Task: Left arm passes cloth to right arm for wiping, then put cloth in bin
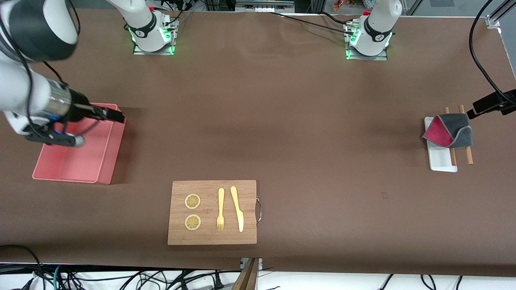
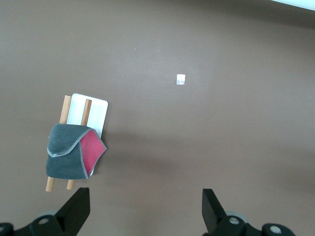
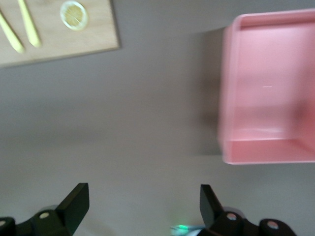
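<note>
The cloth (image 1: 449, 131), dark grey with a crimson flap folded up, lies across a small white tray (image 1: 441, 163) and two wooden sticks (image 1: 469, 155) at the left arm's end of the table. My left gripper (image 1: 481, 106) hangs in the air just beside the cloth. In the left wrist view the left gripper (image 2: 145, 211) is open and empty, with the cloth (image 2: 69, 152) off to one side of it. The salmon-pink bin (image 1: 102, 161) stands empty at the right arm's end. My right gripper (image 1: 117, 116) hovers by its corner. In its own wrist view the right gripper (image 3: 142, 206) is open and empty beside the bin (image 3: 270, 88).
A wooden board (image 1: 211, 233) with a handle lies near the front edge, toward the right arm's end. It carries two lemon slices (image 1: 192, 201), a yellow fork (image 1: 220, 209) and a yellow knife (image 1: 238, 209). A small pale scrap (image 2: 180, 79) lies on the brown table.
</note>
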Tool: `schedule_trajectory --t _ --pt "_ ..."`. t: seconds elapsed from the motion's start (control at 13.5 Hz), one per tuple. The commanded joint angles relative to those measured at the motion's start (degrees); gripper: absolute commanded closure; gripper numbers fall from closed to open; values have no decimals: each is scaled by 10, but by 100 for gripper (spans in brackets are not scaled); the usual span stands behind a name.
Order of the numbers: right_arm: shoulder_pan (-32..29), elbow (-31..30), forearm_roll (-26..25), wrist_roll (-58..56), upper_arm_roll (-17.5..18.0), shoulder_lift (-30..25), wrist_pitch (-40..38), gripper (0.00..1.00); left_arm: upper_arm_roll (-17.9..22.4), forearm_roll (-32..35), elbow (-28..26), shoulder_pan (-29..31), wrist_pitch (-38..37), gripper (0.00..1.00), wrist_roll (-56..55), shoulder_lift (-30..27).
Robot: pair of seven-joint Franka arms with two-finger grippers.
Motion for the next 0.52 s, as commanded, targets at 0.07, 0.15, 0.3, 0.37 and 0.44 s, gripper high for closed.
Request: schedule_trajectory --t 0.07,0.15,0.3,0.37,0.44 --pt "-39 -37 -30 -48 23 -80 -17 1 -1 1 1 12 16 0 4 0" --pt "-55 -40 -36 -53 35 -91 -23 1 -2 0 5 12 17 0 3 5" --pt "-76 -45 -34 -52 38 -105 -13 1 -1 0 7 14 18 0 4 4" --pt "-79 -45 -32 -53 38 -109 -4 1 -1 1 7 13 18 0 4 4" --pt "-85 -46 -29 -53 39 -118 4 1 -1 2 6 13 18 0 4 5"
